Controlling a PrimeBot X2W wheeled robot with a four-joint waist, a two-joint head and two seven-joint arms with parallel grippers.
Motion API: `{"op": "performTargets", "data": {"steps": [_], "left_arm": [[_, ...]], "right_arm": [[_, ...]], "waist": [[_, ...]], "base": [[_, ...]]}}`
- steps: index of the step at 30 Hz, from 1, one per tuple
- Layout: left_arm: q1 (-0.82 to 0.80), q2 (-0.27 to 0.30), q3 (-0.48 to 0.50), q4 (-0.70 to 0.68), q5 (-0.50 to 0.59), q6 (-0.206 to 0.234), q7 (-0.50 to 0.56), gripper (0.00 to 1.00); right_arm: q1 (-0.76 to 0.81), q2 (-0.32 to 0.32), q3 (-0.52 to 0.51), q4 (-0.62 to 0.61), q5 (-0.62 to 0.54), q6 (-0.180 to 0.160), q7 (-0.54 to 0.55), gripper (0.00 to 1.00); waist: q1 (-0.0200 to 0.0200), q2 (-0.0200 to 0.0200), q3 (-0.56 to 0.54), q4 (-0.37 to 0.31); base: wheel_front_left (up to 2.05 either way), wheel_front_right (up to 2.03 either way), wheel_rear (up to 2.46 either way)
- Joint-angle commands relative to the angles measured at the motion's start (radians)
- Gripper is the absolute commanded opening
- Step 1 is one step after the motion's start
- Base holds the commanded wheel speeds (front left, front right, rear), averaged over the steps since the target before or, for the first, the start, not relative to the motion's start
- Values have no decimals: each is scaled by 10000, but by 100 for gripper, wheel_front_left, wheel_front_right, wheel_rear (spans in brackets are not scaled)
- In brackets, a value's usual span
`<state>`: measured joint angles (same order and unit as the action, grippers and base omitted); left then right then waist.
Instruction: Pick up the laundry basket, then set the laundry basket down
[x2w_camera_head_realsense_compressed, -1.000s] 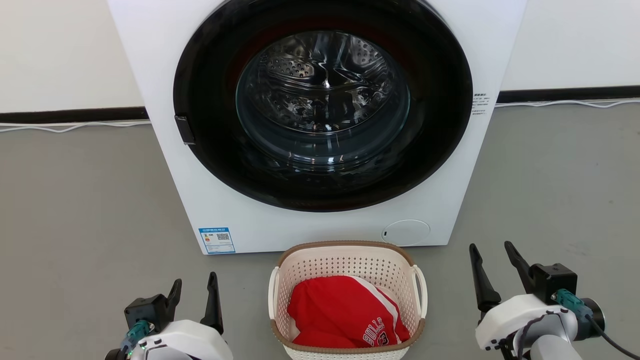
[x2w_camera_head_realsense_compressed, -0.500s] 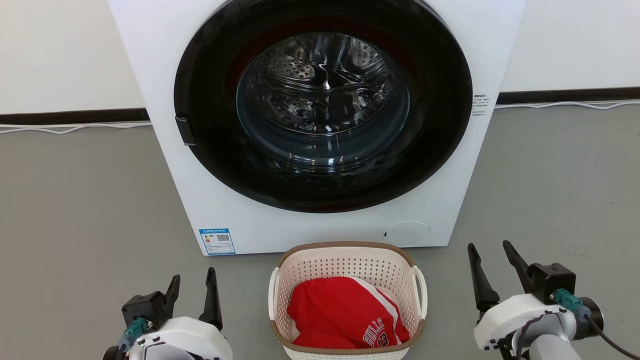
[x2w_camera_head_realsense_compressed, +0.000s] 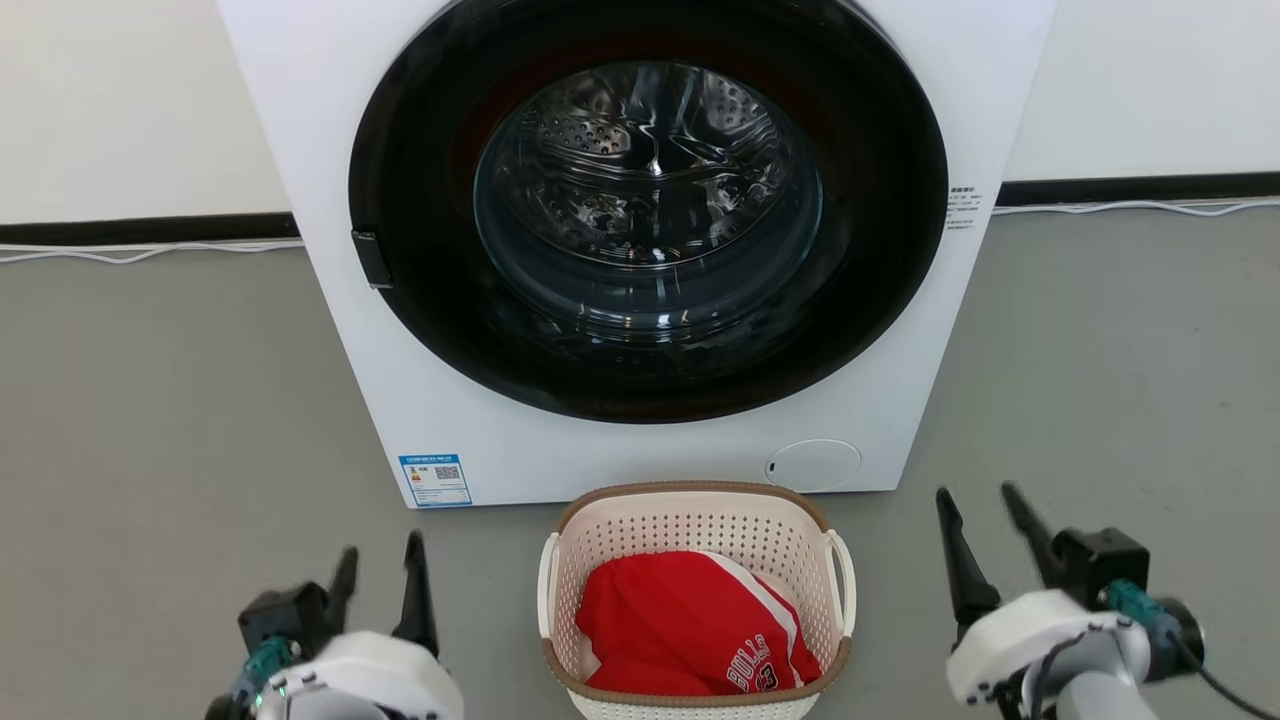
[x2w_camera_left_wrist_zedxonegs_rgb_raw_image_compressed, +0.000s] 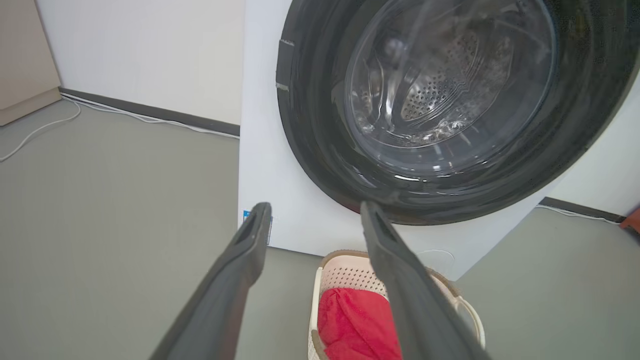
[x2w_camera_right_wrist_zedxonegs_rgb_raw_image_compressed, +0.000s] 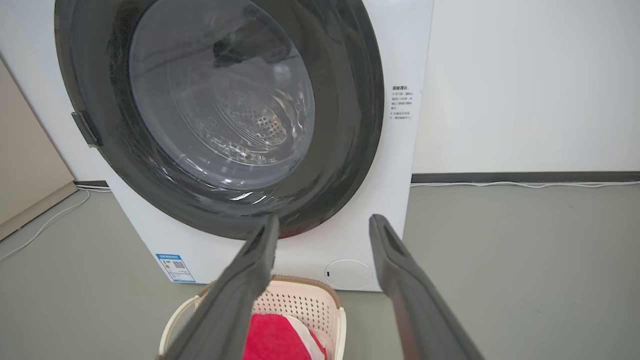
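Note:
The laundry basket (x2w_camera_head_realsense_compressed: 690, 520), cream-white and perforated with a brown rim and white loop handles, stands on the grey floor just in front of the washing machine, with a red garment (x2w_camera_head_realsense_compressed: 690, 625) inside. My left gripper (x2w_camera_head_realsense_compressed: 381, 545) hovers open to the basket's left, apart from it. On the basket's other side my right gripper (x2w_camera_head_realsense_compressed: 974, 490) is open too, clear of the handle. The left wrist view has the basket (x2w_camera_left_wrist_zedxonegs_rgb_raw_image_compressed: 345, 272) low behind my open left gripper (x2w_camera_left_wrist_zedxonegs_rgb_raw_image_compressed: 314, 210). The right wrist view shows the basket (x2w_camera_right_wrist_zedxonegs_rgb_raw_image_compressed: 300, 300) below my open right gripper (x2w_camera_right_wrist_zedxonegs_rgb_raw_image_compressed: 322, 220).
A white front-loading washing machine (x2w_camera_head_realsense_compressed: 440, 420) with a closed dark round door (x2w_camera_head_realsense_compressed: 648, 210) rises directly behind the basket. White cables (x2w_camera_head_realsense_compressed: 130, 255) run along the dark baseboard at the wall. Grey floor spreads to both sides. A beige cabinet (x2w_camera_left_wrist_zedxonegs_rgb_raw_image_compressed: 25, 60) stands far left.
The left gripper has crept slightly upward in the head view and both grippers look a little blurred; the basket has not moved.

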<state>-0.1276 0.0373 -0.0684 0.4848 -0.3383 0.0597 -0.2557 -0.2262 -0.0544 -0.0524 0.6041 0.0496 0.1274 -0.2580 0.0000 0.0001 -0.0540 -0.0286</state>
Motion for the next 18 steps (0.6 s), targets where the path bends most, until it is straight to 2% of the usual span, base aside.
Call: {"op": "performTargets", "data": {"steps": [1, 6, 10, 14, 18], "left_arm": [[2, -5, 7, 48, -29, 8, 9, 0], [350, -72, 60, 473, -312, -29, 113, 0], [353, -66, 121, 371, -719, -90, 236, 0], [364, -59, 163, 268, -1129, -151, 340, 0], [360, -54, 198, 191, -1434, -197, 419, 0]], "right_arm": [[6, 10, -15, 64, 18, 0, 4, 0], [371, 85, -97, 450, 317, 1, 146, 0], [398, 84, -132, 319, 822, 2, 290, 0], [453, 82, -118, 164, 1335, 3, 382, 0], [482, 81, -112, 49, 1715, 4, 451, 0]], "waist": [[0, -1, 1, 2], [2, -1, 12, 8], [23, -1, 9, 17], [3, -1, 41, 26], [1, -1, 62, 33]], "base": [[0, 0, 0], [0, 0, 0], [0, 0, 0], [0, 0, 0], [0, 0, 0]]}}
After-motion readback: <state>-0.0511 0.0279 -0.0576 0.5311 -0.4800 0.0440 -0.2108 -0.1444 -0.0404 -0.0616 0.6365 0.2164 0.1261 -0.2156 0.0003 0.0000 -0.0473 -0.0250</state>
